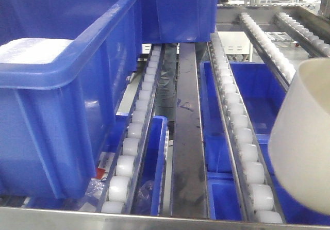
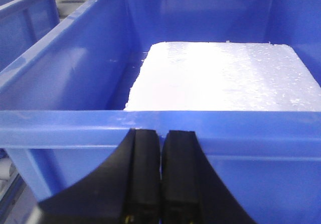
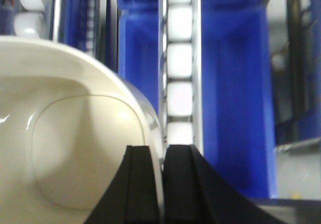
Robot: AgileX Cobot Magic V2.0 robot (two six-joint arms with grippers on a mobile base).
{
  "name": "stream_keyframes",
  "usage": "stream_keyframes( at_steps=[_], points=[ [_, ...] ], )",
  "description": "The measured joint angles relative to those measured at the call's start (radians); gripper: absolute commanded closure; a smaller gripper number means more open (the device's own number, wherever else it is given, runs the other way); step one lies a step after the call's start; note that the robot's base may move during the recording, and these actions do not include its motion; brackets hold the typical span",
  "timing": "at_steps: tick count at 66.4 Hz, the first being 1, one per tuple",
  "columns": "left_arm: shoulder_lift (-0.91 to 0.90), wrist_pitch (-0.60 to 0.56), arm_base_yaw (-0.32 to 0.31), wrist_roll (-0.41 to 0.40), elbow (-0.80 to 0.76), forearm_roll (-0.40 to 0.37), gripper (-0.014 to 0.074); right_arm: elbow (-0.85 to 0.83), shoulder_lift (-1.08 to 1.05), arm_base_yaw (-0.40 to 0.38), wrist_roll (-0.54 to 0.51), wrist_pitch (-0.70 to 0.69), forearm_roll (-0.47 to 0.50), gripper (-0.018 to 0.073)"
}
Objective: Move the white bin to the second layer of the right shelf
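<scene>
Front view: white bin (image 1: 304,137) hangs at 3 o'clock over the roller lanes (image 1: 240,127), carried for shelving; blue crate (image 1: 62,85) crowds 9 o'clock.
Left wrist: left gripper (image 2: 161,176) closed, empty, by a crate rim (image 2: 160,126).
Right wrist: right gripper (image 3: 162,184) pinches the bin wall.

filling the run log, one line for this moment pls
left gripper: shut, at blue crate rim | right gripper: shut on white bin wall | white bin above roller lanes
</scene>
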Motion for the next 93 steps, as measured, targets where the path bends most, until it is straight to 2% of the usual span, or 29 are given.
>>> stream_keyframes(
  at_steps=[15, 29, 33, 46, 62, 67, 80, 93],
  points=[
    [0.000, 0.000, 0.000, 0.000, 0.000, 0.000, 0.0512, 0.000, 0.015, 0.000, 0.000, -0.006, 0.004, 0.0475],
    [0.000, 0.000, 0.000, 0.000, 0.000, 0.000, 0.0512, 0.000, 0.015, 0.000, 0.000, -0.010, 0.011, 0.0241],
    [0.000, 0.000, 0.000, 0.000, 0.000, 0.000, 0.0512, 0.000, 0.015, 0.000, 0.000, -0.011, 0.015, 0.0224],
    [0.000, 0.000, 0.000, 0.000, 0.000, 0.000, 0.0512, 0.000, -0.013, 0.000, 0.002, -0.014, 0.019, 0.0229],
    [0.000, 0.000, 0.000, 0.000, 0.000, 0.000, 0.0512, 0.000, -0.164, 0.000, 0.002, -0.014, 0.019, 0.0235],
    [0.000, 0.000, 0.000, 0.000, 0.000, 0.000, 0.0512, 0.000, -0.235, 0.000, -0.002, -0.014, 0.019, 0.0274],
    [0.000, 0.000, 0.000, 0.000, 0.000, 0.000, 0.0512, 0.033, -0.393, 0.000, -0.007, -0.018, -0.028, 0.0513],
    [0.000, 0.000, 0.000, 0.000, 0.000, 0.000, 0.0512, 0.151, -0.538, 0.000, -0.010, -0.091, -0.061, 0.0503]
  ],
)
